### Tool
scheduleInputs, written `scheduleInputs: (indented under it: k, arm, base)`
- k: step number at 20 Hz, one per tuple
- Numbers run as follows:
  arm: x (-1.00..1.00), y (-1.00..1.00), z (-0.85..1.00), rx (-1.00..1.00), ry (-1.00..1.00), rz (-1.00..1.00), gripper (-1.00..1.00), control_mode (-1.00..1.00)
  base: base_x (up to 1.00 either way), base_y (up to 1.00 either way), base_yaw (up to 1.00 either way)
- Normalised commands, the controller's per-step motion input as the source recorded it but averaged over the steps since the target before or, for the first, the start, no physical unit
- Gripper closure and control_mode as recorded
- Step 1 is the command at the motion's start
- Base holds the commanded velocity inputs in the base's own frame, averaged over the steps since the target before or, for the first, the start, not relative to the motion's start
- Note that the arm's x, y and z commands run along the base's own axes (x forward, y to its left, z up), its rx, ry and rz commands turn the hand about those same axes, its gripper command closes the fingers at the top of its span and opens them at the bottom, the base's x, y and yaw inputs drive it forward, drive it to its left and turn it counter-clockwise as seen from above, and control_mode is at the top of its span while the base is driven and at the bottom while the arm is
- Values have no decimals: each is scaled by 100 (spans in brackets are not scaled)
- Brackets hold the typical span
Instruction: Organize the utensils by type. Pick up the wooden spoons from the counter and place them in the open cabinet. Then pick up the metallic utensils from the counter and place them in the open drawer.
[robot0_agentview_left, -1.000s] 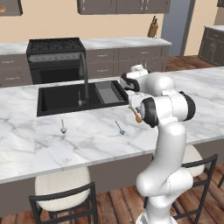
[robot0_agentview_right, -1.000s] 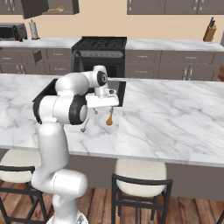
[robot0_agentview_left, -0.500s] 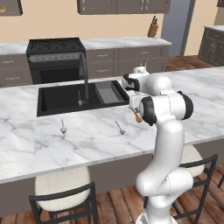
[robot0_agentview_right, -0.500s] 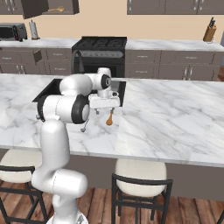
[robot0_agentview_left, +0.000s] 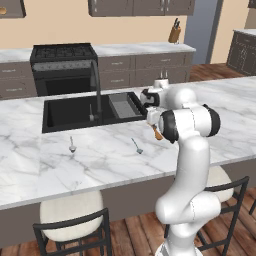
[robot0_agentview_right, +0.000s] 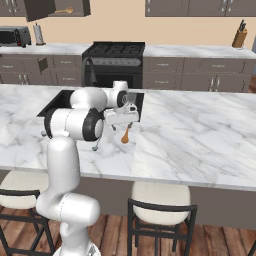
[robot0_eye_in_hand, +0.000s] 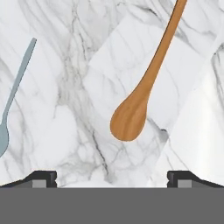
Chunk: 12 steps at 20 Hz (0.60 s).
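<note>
Wooden spoon (robot0_eye_in_hand: 139, 97), orange-brown, flat on white marble counter (robot0_eye_in_hand: 78, 109); two slim silver spoons (robot0_agentview_left: 136, 146) (robot0_agentview_left: 72, 145) lying apart on the counter

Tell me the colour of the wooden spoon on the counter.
Light orange-brown; the wooden spoon shows best in the hand view.

Smooth orange-brown wooden spoon (robot0_eye_in_hand: 140, 92), matt grey metal spoon (robot0_eye_in_hand: 13, 94), glossy veined marble counter (robot0_eye_in_hand: 65, 65)

No text, label, brand, number or sign can be read anywhere in these views, neither on the appliances, the cabinets nor the robot's own body
</note>
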Motion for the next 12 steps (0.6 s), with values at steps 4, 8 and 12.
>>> scheduleInputs:
  k: [4,8,12]
  arm:
    - [26,9,-30,0,-12,-5,-100,-100]
    - [29,10,-36,0,-17,-11,-100,-100]
    - [41,3,-26,0,-13,-14,-100,-100]
  base:
    - [0,0,0]
    - [0,0,0]
    - [0,0,0]
